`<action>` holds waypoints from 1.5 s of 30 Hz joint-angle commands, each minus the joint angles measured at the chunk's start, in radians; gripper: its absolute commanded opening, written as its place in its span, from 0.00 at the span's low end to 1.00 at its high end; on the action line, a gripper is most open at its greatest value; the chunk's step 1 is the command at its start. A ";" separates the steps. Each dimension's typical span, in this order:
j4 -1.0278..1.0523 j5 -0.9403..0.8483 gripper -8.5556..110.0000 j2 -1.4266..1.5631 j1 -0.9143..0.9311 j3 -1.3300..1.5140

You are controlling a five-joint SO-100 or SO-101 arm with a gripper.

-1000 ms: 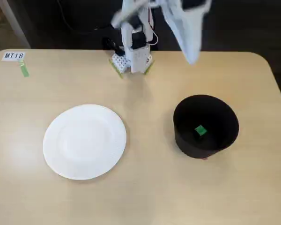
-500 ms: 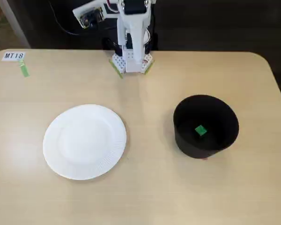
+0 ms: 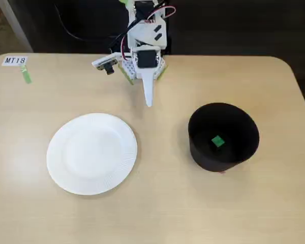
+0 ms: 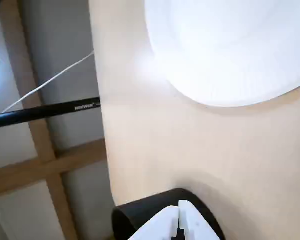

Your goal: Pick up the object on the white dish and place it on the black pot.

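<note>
The tiny green cube (image 3: 217, 141) lies on the bottom inside the black pot (image 3: 201, 150), at the right of the table in the fixed view. At the left sits the white dish (image 3: 91, 153), bare. My gripper (image 3: 149, 101) hangs folded near the arm's base at the back of the table, pointing down between dish and pot, shut with nothing held. In the wrist view the gripper (image 4: 179, 212) shows its white fingers pressed together at the bottom edge, over the pot's rim (image 4: 135, 212), with the dish (image 4: 230, 45) at the top.
A label reading MT18 (image 3: 14, 60) and a light-green tape strip (image 3: 26, 75) lie at the table's back left corner. The arm's base (image 3: 142, 68) stands at the back middle. A black rod (image 4: 40, 112) crosses beyond the table edge in the wrist view.
The arm has swung from above the pot back to its base and folded down, so the shut gripper now points at the table. The cube stays in the pot.
</note>
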 commanded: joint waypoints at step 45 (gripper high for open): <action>0.035 -0.044 0.07 0.262 0.044 0.296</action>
